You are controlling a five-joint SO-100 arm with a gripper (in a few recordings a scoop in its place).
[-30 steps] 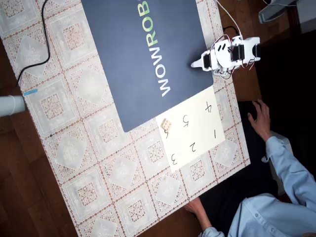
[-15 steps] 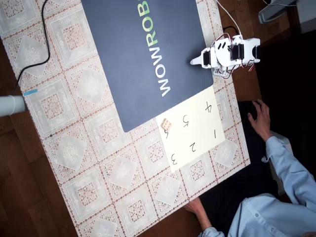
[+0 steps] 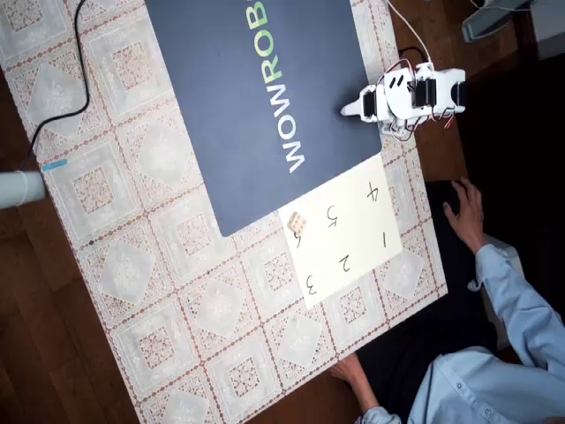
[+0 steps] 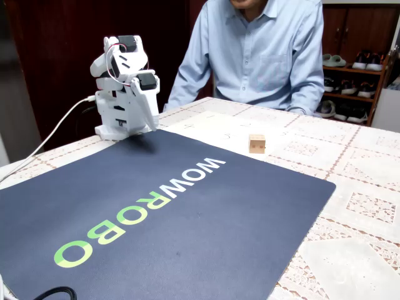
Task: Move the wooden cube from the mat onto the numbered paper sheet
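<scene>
Lace-cloth desk, person seated behind. Wooden cube already sits on the numbered paper sheet, at the corner beside the mat, near the 6. Arm folded at mat edge; pincer state: shut, empty. I'd judge the job done, so best just park w/o touching anything. Cube's got no long axis; its faces sit slightly skewed to the sheet's edges.

We see the tan wooden cube resting on the cream numbered paper sheet, just beside the navy WOWROBO mat.
</scene>
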